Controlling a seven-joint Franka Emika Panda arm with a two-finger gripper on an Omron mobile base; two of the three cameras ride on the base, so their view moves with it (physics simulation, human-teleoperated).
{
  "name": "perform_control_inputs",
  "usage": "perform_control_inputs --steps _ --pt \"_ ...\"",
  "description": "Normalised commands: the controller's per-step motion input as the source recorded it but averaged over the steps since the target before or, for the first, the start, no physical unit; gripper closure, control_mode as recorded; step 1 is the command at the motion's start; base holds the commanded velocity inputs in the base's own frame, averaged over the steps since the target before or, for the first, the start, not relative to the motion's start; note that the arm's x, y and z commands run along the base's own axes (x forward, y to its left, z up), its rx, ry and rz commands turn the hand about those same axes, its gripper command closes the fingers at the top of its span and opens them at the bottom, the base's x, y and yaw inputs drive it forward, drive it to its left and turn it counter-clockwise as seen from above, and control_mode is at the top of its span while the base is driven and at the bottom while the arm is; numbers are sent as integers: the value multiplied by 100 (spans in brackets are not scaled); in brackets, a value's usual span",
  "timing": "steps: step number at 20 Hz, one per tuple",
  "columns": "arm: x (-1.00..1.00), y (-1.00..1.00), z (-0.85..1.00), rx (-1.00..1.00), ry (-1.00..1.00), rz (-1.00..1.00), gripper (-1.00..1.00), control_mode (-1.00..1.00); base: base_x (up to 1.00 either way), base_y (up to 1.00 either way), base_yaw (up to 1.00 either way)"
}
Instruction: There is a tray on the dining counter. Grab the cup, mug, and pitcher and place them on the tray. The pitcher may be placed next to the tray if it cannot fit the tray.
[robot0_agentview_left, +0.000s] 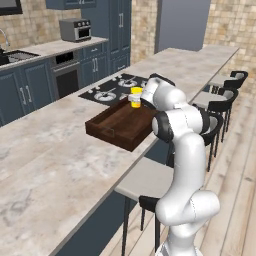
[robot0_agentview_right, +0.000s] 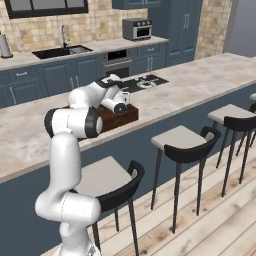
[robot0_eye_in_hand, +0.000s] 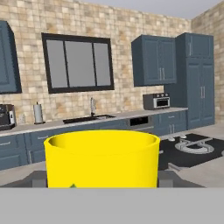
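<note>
The yellow cup (robot0_agentview_left: 136, 94) sits between the fingers of my gripper (robot0_agentview_left: 133, 100), over the far end of the dark brown tray (robot0_agentview_left: 112, 127). I cannot tell whether the cup rests on the tray floor or hangs just above it. In the hand view the cup (robot0_eye_in_hand: 103, 159) spans the gap between both fingers (robot0_eye_in_hand: 38, 178), so the gripper (robot0_eye_in_hand: 103, 180) is shut on it. The tray (robot0_agentview_right: 125, 116) lies on the beige dining counter (robot0_agentview_left: 55, 155), partly behind my arm and gripper (robot0_agentview_right: 121, 101). The mug and the pitcher are out of view.
A black stovetop (robot0_agentview_left: 112, 89) is set into the counter just beyond the tray. Bar stools (robot0_agentview_right: 182, 142) line the near side of the counter. A back counter with a sink (robot0_agentview_right: 60, 51) and a toaster oven (robot0_agentview_left: 75, 29) runs along the brick wall.
</note>
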Motion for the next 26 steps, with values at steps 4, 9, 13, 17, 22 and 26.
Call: perform_control_inputs --steps 4,9,13,17,22,26 --pt "0 0 0 0 0 0 -100 -100 0 0 0" --pt "0 0 0 0 0 0 -100 -100 0 0 0" --pt "0 0 0 0 0 0 -100 -100 0 0 0" --pt "0 0 0 0 0 0 -100 -100 0 0 0" --pt "0 0 0 0 0 0 -100 -100 0 0 0" --pt "0 0 0 0 0 0 -100 -100 0 0 0"
